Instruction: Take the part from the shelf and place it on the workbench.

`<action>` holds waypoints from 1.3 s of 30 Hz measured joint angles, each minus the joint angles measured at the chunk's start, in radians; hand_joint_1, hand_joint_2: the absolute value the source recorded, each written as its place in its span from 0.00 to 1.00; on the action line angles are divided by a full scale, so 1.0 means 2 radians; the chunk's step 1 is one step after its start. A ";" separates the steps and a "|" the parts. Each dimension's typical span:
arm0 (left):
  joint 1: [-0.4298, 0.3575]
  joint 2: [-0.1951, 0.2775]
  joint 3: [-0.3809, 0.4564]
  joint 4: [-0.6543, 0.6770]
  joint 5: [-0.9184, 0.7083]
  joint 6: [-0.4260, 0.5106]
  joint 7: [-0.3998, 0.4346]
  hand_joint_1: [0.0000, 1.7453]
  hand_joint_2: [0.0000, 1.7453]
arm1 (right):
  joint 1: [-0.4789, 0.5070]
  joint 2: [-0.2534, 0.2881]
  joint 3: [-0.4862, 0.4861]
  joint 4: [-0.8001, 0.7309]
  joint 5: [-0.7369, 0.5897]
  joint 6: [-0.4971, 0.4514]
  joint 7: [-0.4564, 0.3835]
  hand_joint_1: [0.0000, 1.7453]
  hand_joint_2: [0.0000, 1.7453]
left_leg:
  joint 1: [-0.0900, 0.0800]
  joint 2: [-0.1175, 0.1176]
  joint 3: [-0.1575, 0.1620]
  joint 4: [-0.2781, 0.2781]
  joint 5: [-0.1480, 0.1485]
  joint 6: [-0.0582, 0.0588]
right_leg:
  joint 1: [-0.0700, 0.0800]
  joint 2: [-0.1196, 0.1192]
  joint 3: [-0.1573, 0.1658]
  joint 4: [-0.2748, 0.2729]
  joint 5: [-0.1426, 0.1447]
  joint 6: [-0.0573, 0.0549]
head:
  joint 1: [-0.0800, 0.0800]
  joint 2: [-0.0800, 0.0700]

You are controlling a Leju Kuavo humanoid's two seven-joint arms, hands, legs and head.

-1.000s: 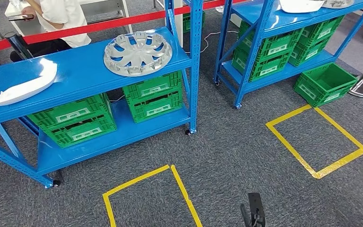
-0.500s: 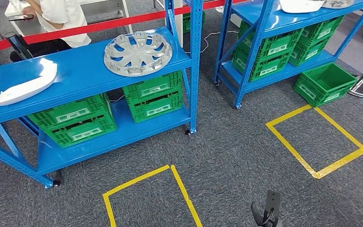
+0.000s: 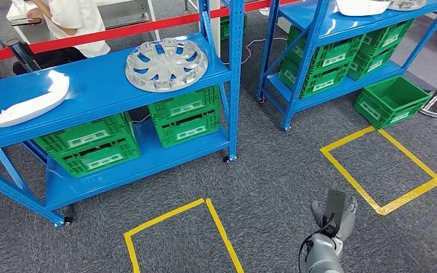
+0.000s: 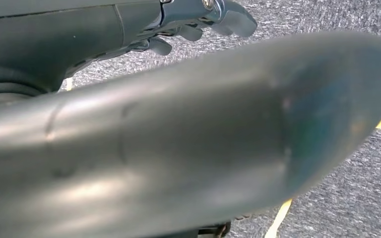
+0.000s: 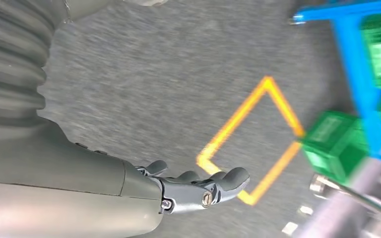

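A silver wheel cover [image 3: 166, 63] lies flat on the top board of the near blue shelf [image 3: 102, 91]. A long white moulded part [image 3: 28, 102] rests at that board's left end. My right hand [image 3: 333, 213] is high over the carpet, well short of the shelf and to its right. Its fingers [image 5: 198, 186] are stretched out and hold nothing. My left hand [image 4: 203, 20] hangs over the carpet with its fingers loosely apart and nothing in them.
Green crates [image 3: 185, 116] fill the shelf's lower board. A second blue shelf [image 3: 341, 28] with more crates stands at the back right, with one crate [image 3: 390, 100] on the floor beside it. Yellow tape squares [image 3: 381, 170] mark the carpet. A person [image 3: 74, 20] sits behind a red barrier.
My right hand has risen from the bottom edge and moved right, with its wrist now showing. The shelf and the parts on it have not moved.
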 joint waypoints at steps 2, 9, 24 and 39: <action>-0.001 -0.001 0.005 0.001 -0.004 0.000 0.000 0.00 0.00 | 0.000 0.001 0.022 -0.025 0.004 -0.012 0.001 0.00 1.00 | 0.000 0.000 0.000 0.000 0.000 0.000 | 0.000 0.000 0.000 0.000 0.000 0.000 | 0.000 0.000; -0.003 -0.005 0.017 0.003 -0.014 0.000 -0.002 0.00 0.00 | 0.001 0.005 0.111 -0.109 0.046 -0.051 0.017 0.00 1.00 | 0.000 0.000 0.000 0.000 0.000 0.000 | 0.000 0.000 0.000 0.000 0.000 0.000 | 0.000 0.000; -0.011 -0.007 0.033 0.006 -0.031 -0.002 -0.014 0.00 0.00 | -0.008 0.011 0.311 -0.236 0.216 -0.100 0.059 0.00 0.00 | 0.000 0.000 0.000 0.000 0.000 0.000 | 0.000 0.000 0.000 0.000 0.000 0.000 | 0.000 0.000; -0.016 -0.009 0.034 0.007 -0.047 0.012 -0.045 0.00 0.00 | -0.018 0.011 0.487 -0.269 0.440 -0.105 0.109 0.00 0.00 | 0.000 0.000 0.000 0.000 0.000 0.000 | 0.000 0.000 0.000 0.000 0.000 0.000 | 0.000 0.000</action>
